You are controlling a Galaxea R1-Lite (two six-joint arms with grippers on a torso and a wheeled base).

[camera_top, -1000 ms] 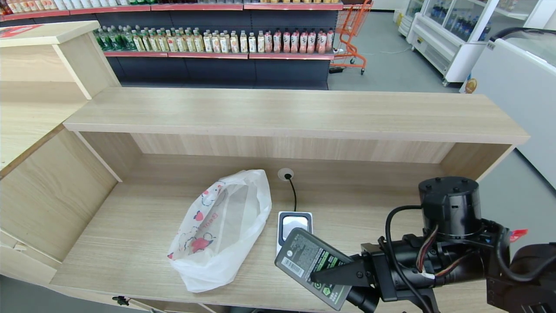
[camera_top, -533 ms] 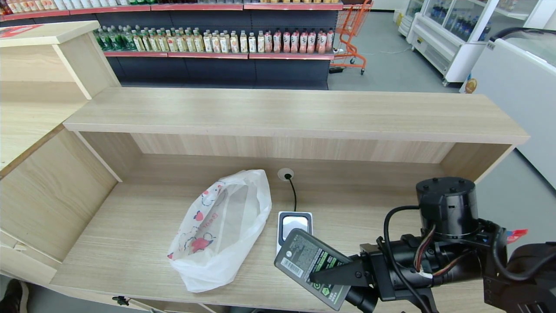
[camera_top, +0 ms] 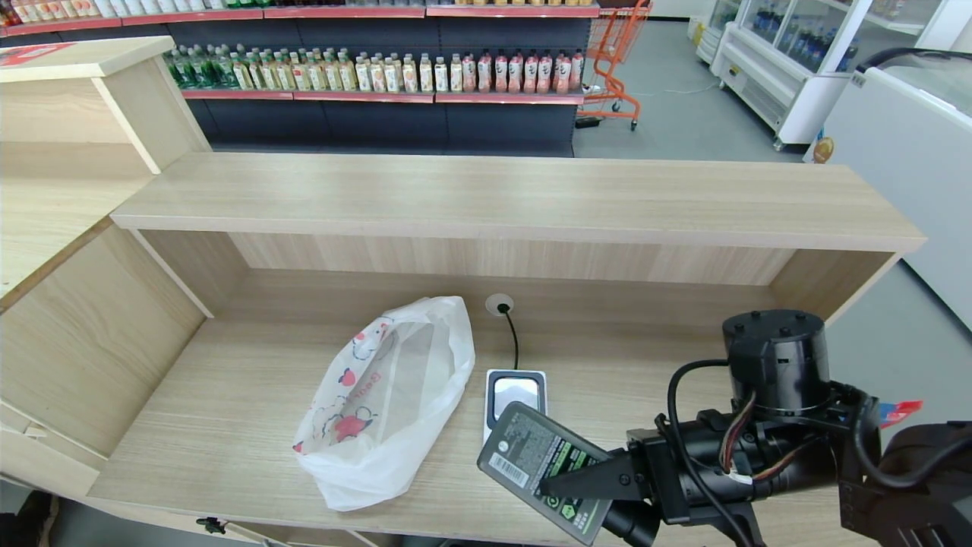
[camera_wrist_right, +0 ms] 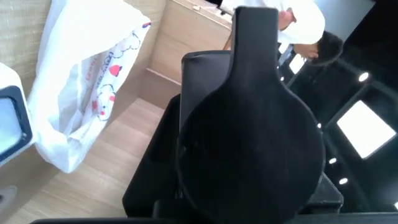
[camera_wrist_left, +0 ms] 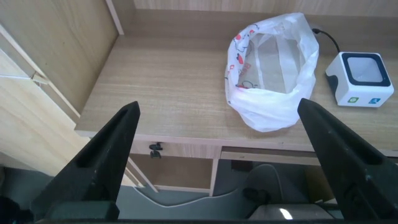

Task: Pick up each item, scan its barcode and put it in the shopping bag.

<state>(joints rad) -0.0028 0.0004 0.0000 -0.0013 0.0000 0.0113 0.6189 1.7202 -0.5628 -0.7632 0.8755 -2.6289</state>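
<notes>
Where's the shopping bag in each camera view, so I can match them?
Head view: shopping bag lies on the counter, on the robot's left of the scanner; the right end effector holds a dark pack near it.
Left wrist view: shopping bag beside the scanner, beyond the open left end effector.
Right wrist view: shopping bag next to the scanner.
Shared landmark: the scanner.
</notes>
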